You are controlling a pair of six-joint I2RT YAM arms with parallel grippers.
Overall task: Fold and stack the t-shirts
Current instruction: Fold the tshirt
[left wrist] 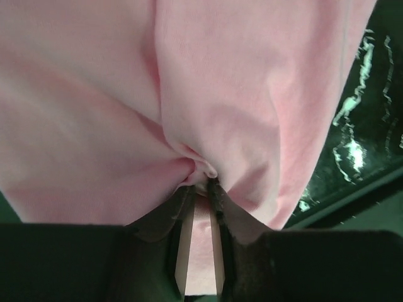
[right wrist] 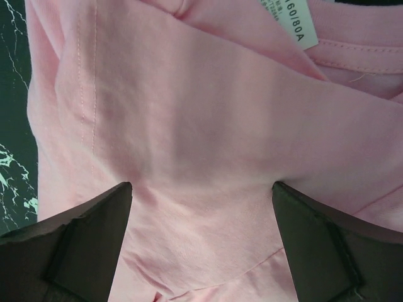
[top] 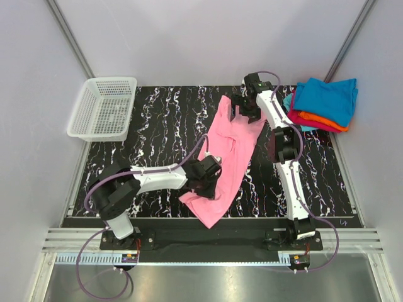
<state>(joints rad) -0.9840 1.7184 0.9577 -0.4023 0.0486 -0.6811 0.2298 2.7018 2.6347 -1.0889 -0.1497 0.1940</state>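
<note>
Light and floppy, the pink shirt (top: 234,141) bunches where the left claw (left wrist: 200,185) is clamped on it. The right claw (right wrist: 201,195) hangs wide apart over the collar (right wrist: 352,56), which is likely the firmest place to take hold.

Pink t-shirt (top: 230,151): soft matt knit cloth, stitched seams, creased where bunched. Neck label (right wrist: 296,22): smooth white tape, printed. Table top (top: 157,126): black, white marble veining, slight gloss. Basket (top: 104,107) at 10 o'clock: white plastic mesh, light sheen. Stack (top: 324,104) at 2 o'clock: teal, orange, magenta cloth, matt. Fingers (right wrist: 88,245) of right gripper (right wrist: 201,195): dark, matt, grainy, plastic-looking. Rail (top: 75,239) at 6 o'clock: pale ribbed metal.
</note>
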